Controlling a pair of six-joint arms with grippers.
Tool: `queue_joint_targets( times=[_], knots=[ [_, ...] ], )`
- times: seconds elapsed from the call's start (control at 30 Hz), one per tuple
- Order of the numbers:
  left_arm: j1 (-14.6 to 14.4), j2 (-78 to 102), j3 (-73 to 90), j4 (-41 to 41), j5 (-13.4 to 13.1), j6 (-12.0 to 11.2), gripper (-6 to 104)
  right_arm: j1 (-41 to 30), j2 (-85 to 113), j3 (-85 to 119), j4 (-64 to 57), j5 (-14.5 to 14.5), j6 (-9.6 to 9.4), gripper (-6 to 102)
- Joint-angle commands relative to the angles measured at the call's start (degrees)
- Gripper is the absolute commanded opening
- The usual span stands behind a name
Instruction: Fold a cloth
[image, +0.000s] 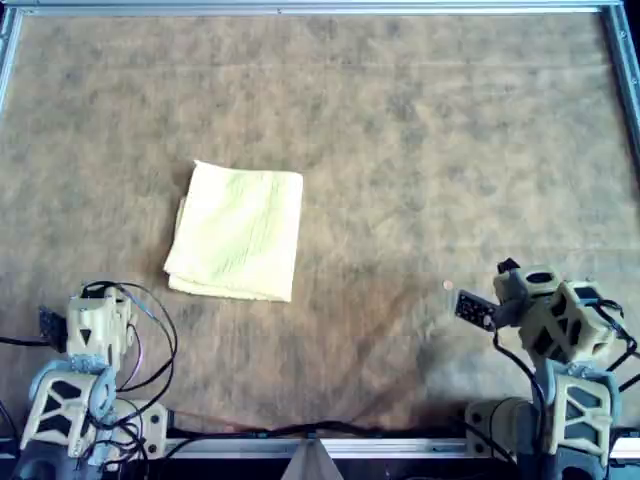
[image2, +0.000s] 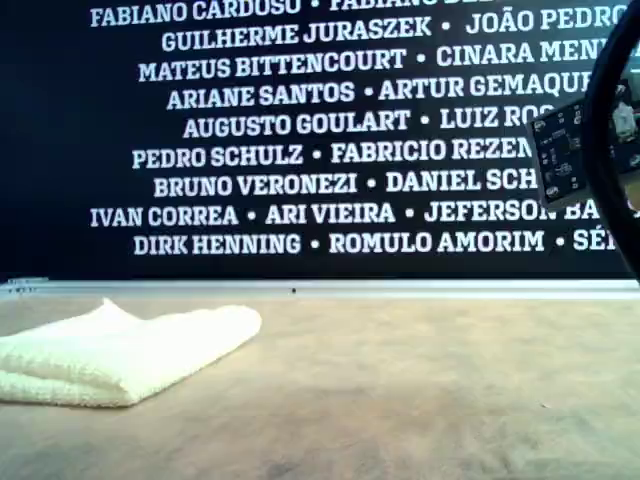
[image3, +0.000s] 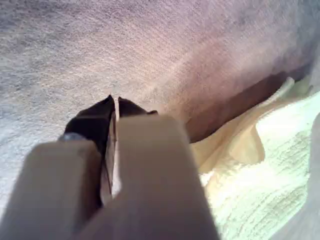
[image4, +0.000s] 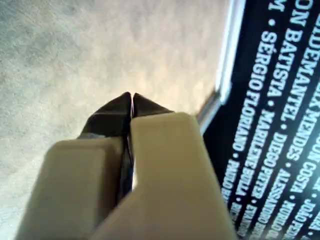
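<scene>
I see the cloth (image: 238, 232) lying folded on the brown mat (image: 430, 150), left of centre in the overhead view. My left gripper (image3: 115, 102) sits near it with its jaws pressed together on nothing. My right gripper (image4: 131, 97) is well apart from it, tips likewise closed and empty, facing the black wall of names (image2: 320, 130)

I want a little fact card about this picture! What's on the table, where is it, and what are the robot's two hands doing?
cloth: pale yellow, already folded, lying on the overhead view's left half
mat: brown, mottled, under the cloth
left gripper: shut, empty, cloth beside it, not touching
right gripper: shut, empty, over bare mat
back wall: black with white names
</scene>
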Motion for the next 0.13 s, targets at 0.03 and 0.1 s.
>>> queue_joint_targets(
  times=[0.03,0.1],
  knots=[
    [0.5,-0.1,-0.8,0.0,0.1,-0.1,0,0.0,1.6,0.8,1.4,0.2,-0.18,-2],
    [0.5,-0.1,-0.8,0.0,0.1,-0.1,0,0.0,1.6,0.8,1.4,0.2,-0.18,-2]
  ],
)
